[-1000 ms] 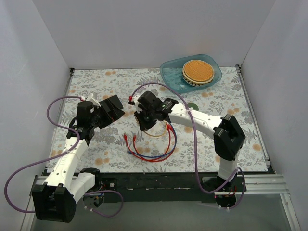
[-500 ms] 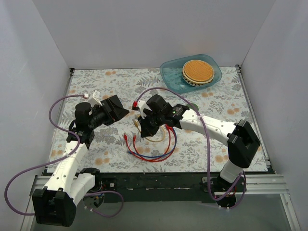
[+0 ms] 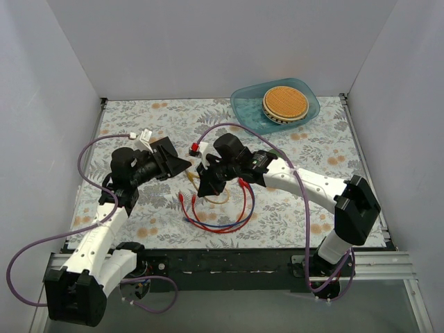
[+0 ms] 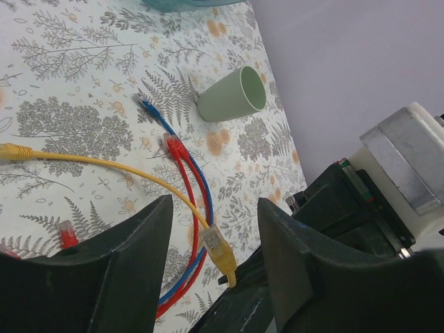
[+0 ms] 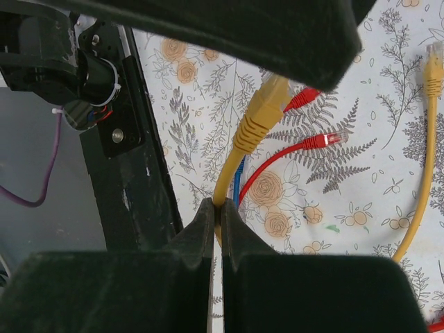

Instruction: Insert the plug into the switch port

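Observation:
A yellow plug (image 4: pixel 220 248) hangs above the mat on its yellow cable. My right gripper (image 5: pixel 216 208) is shut on the cable just behind the plug's boot (image 5: pixel 262 114). In the left wrist view my left gripper (image 4: pixel 214 229) has its jaws apart with the plug between them, and neither finger touches it. In the top view the left gripper (image 3: pixel 182 165) and the right gripper (image 3: pixel 206 186) meet nose to nose near the mat's middle. The switch port shows in no view.
Red and blue cables (image 3: pixel 218 215) loop on the floral mat under the grippers, their plugs (image 4: pixel 173 146) lying loose. The yellow cable's other end (image 5: pixel 433 69) rests on the mat. A green cup (image 4: pixel 232 94) stands upright. A teal tray (image 3: pixel 243 100) with an orange disc sits at the back right.
The left gripper's jaws have narrowed and it has swung right. The right arm has carried the yellow plug left, between the left fingers.

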Controlling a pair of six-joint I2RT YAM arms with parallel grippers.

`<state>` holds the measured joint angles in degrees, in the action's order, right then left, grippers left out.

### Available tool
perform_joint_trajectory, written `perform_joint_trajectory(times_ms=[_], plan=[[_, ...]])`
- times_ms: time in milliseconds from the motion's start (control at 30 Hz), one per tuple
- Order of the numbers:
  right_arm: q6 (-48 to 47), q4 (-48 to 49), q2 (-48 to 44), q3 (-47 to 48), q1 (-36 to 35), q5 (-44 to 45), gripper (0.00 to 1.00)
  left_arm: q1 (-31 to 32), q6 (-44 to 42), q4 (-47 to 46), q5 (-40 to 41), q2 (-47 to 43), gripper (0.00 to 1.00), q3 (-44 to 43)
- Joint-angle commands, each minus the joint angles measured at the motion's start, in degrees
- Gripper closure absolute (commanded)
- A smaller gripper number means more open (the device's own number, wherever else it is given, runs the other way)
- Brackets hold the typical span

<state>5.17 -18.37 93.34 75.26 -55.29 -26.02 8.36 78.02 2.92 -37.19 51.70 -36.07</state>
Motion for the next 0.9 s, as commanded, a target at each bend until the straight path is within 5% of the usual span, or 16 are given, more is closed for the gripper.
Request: perform_joint_trajectory(times_ms=[0, 267, 400, 500, 567, 700, 867], plan=[[-0.07, 3.69, -2.90, 0.23, 0.00, -2.28, 0.99, 2.71, -0.24, -1.16, 0.27, 1.03, 0.51, 0.04], [0.37, 3.78, -2.81, 0.41, 0.00, -2.28, 0.99, 7.63, -0.15, -1.34, 4.23, 2.53, 0.75, -1.10], [0.37, 3.43, -2.90, 0.32, 0.00, -1.14, 0.99, 8.25, 0.73, -1.34, 6.51, 1.82, 0.99, -1.02], [0.54, 3.52, -3.43, 0.06, 0.00, 0.62, 0.97, 8.60, 2.66, -1.07, 8.18, 0.60, 1.00, -0.75], [1.15, 4.30, -3.95, 0.15, 0.00, 2.36, 0.72, 8.95, 4.15, -0.37, 10.82, -0.11, 1.00, -0.58], [3.61, 8.07, -5.45, -0.64, 0.00, 6.24, 0.46, 10.71, 7.93, 0.07, 14.42, -1.16, 1.00, -0.57], [6.60, 12.56, -5.89, -1.17, -0.08, 9.06, 0.44, 12.12, 9.52, 0.86, 16.97, -1.43, 1.00, -1.28]])
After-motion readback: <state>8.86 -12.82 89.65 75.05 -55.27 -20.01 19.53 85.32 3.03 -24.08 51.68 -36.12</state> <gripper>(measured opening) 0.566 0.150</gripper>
